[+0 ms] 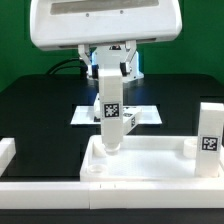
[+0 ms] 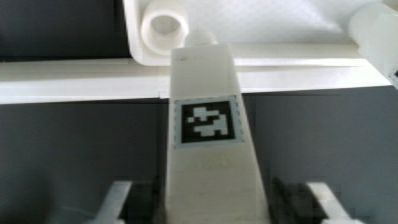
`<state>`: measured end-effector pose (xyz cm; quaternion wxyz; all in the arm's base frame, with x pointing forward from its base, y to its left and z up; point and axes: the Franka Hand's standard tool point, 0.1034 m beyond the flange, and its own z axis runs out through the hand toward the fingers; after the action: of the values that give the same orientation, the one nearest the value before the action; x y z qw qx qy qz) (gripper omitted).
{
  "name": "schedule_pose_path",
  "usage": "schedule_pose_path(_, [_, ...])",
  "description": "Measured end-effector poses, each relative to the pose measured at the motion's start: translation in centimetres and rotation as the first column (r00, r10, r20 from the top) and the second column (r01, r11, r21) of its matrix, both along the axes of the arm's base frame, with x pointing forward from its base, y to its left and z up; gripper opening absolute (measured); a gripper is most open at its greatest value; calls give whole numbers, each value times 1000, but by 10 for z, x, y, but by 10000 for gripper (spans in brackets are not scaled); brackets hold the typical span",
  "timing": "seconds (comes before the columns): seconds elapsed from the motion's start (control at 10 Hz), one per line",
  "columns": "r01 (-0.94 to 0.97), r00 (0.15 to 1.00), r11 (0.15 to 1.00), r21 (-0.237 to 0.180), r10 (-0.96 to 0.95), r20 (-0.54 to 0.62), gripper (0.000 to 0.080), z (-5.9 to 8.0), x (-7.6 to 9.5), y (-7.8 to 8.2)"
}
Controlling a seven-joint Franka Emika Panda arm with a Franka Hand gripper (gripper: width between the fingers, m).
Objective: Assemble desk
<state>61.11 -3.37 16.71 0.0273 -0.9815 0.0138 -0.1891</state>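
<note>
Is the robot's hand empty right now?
No, the gripper is closed on a white leg with a black-and-white tag, holding it upright above the tabletop.

The marker board (image 1: pixel 85 116) is partly hidden behind the gripped leg (image 1: pixel 110 110). In the wrist view, the fingers (image 2: pixel 121 200) are blurred and, with the leg's near end, cut off by the frame edge.

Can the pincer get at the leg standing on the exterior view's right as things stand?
Probably not yet: the pincer is shut on the held leg, upright above the tabletop. The path to the standing leg looks free.
</note>
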Motion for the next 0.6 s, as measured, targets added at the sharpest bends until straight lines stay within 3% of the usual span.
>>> schedule_pose_path(0.3, [-10, 1000, 1000, -11, 10, 4, 281, -3, 0, -2])
schedule_pose_path(0.6, [-11, 1000, 999, -30, 11, 0, 281, -16, -2, -16])
